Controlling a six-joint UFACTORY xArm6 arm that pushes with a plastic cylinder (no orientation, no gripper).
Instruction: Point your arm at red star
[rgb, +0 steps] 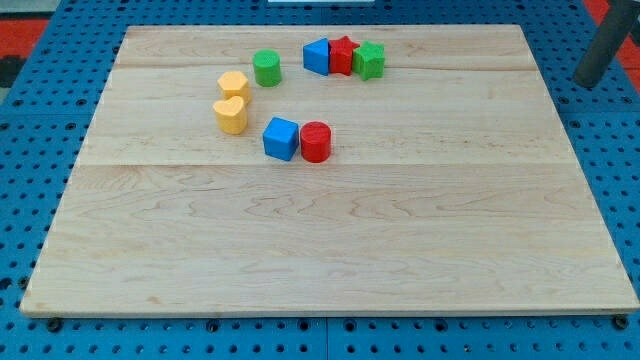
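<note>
The red star (343, 54) sits near the board's top edge, touching a blue block (317, 56) on its left and a green block (370, 60) on its right. My rod shows at the view's top right, off the board; my tip (589, 83) is over the blue pegboard, far to the right of the red star and touching no block.
A green cylinder (266, 68), a yellow hexagon (233, 84) and a yellow heart (230, 115) lie left of the star. A blue cube (281, 138) touches a red cylinder (315, 141) below them. All rest on the wooden board (330, 250).
</note>
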